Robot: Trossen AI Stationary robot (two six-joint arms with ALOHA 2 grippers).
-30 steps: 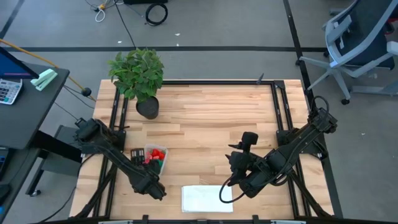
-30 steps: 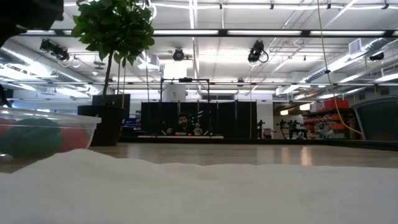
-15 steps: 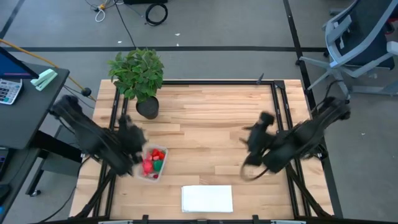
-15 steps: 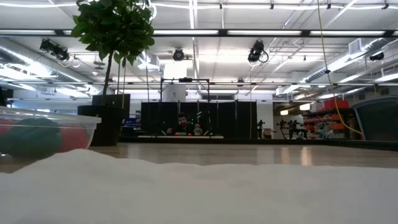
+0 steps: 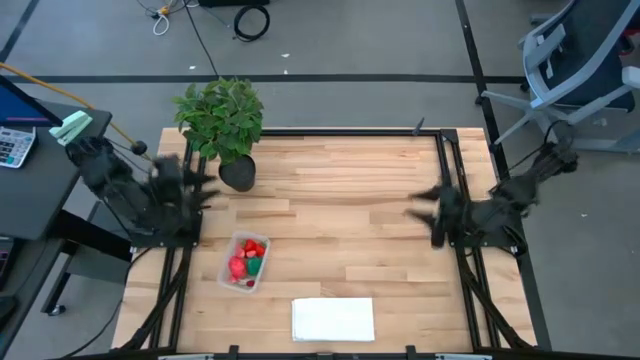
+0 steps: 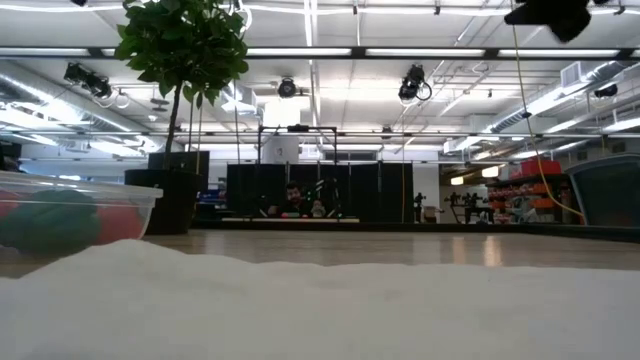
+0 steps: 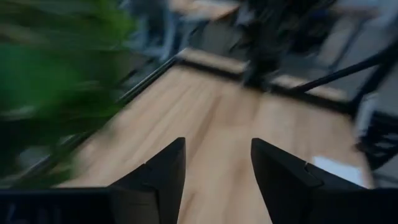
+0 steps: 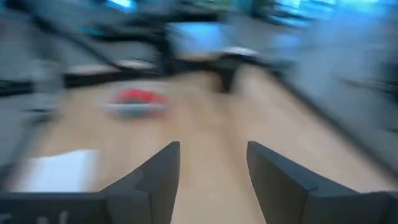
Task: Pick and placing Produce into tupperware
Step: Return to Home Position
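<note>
Showing the tupperware (image 5: 244,262) on the counter (image 5: 340,200), near the potted plant (image 5: 222,120) — produce (image 5: 239,266) inside. The pieces are likely light, smooth and apt to roll — best pinched across the middle. The left pincer (image 7: 217,146), beside the plant, and the right pincer (image 8: 213,149), well apart from it, are both released and empty.

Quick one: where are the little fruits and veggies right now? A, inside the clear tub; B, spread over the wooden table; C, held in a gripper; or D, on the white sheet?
A: the high view shows the red and green produce lying inside the tupperware, with none on the white sheet. The left gripper and right gripper are open and hold nothing.
</note>
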